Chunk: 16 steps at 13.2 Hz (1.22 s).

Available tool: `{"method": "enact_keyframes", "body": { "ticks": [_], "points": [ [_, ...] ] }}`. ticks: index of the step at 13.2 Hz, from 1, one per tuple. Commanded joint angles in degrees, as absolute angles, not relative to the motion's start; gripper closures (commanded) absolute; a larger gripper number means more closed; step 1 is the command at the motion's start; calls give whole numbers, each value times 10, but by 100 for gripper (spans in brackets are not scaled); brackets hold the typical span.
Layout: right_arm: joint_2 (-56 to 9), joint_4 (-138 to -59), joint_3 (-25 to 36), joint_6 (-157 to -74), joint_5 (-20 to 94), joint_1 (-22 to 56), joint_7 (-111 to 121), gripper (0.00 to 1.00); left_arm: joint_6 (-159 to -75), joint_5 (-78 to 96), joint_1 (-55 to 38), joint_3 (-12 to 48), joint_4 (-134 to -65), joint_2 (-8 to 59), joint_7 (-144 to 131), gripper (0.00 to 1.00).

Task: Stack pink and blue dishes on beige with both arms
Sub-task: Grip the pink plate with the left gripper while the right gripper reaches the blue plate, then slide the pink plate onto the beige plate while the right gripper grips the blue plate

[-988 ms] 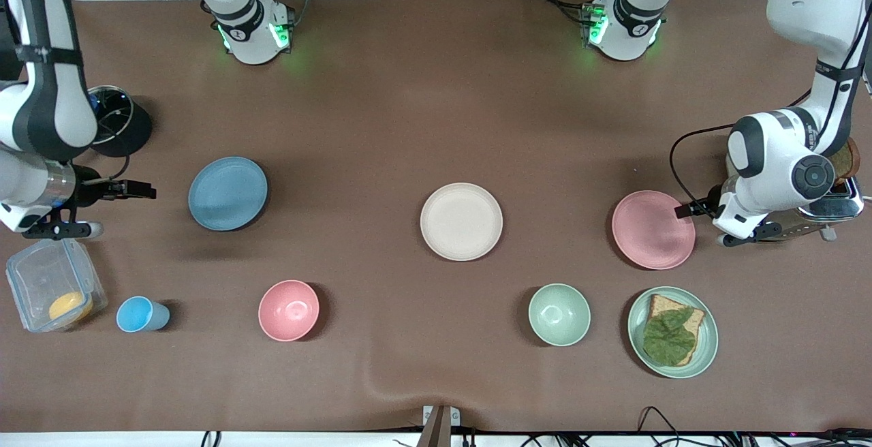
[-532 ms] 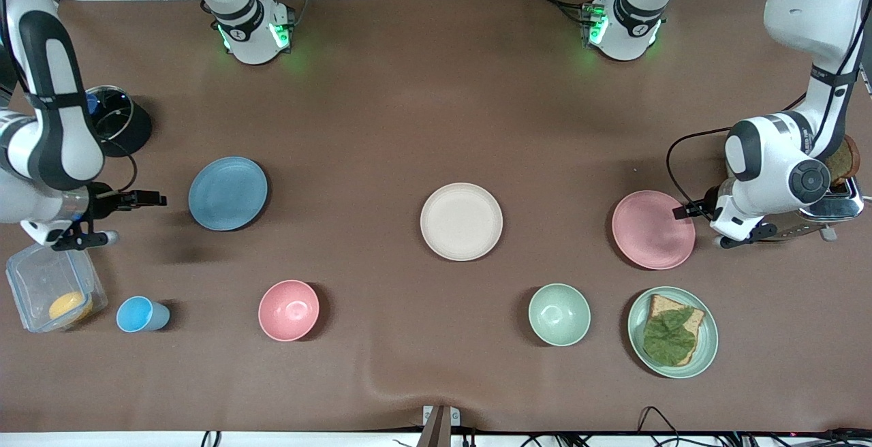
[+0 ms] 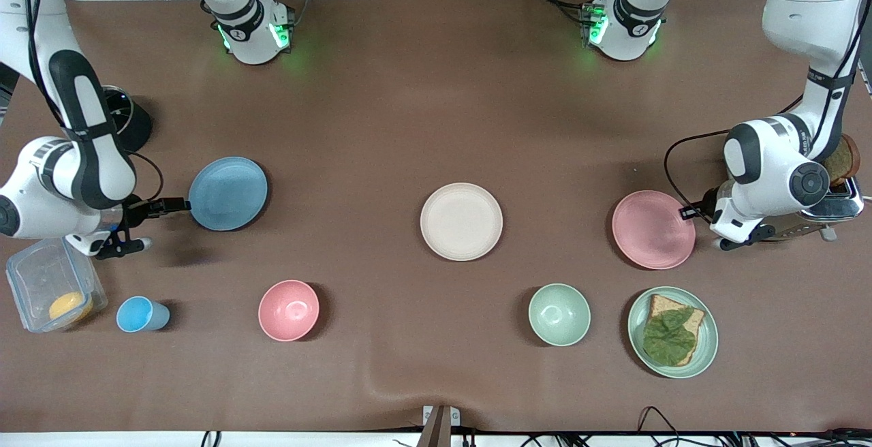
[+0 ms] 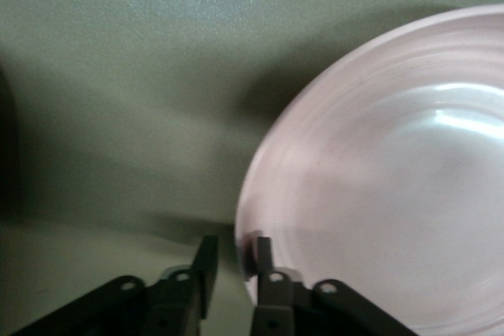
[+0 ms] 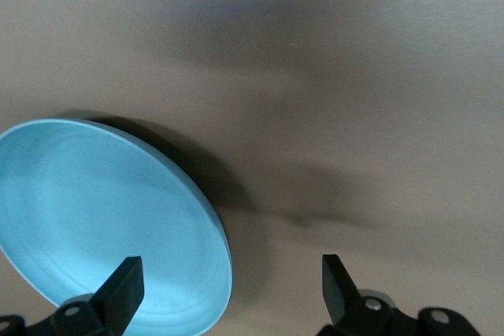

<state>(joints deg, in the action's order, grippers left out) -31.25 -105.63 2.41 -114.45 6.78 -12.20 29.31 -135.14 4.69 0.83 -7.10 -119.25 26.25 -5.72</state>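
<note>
Covering the whole table (image 3: pixel 422 93), brown cloth (image 3: pixel 409 127), seemingly rumpled near the camera

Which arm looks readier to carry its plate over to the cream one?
Probably the left. Its end effector is already closing on the pink plate's rim, while the right end effector is wide open at the blue plate's edge. The beige plate sits between them.

White glossy arm shells, dark grey joint bands, black looping cables, green-lit bases, black finger tips
</note>
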Motion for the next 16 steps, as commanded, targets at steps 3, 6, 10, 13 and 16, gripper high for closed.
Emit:
{"method": "enact_keyframes", "body": {
  "ticks": [3,6,10,13,16],
  "points": [
    [-332,-1052,20,-1147,82,-114,317,0,-1355,65,11,-68,-1186,268,-48,96],
    [-344,-1052,20,-1145,82,-108,343,0,-1327,67,-5,-59,-1185,239,-55,100],
    [-353,-1052,19,-1144,81,-108,375,33,-1233,69,-6,8,-1166,162,-78,100],
    [-353,-1049,19,-1139,81,-107,380,81,-1200,69,-5,78,-1140,142,-140,100],
    [-353,-1044,19,-1126,80,-99,380,100,-1199,92,-9,150,-1118,158,-226,100]
  ]
}}
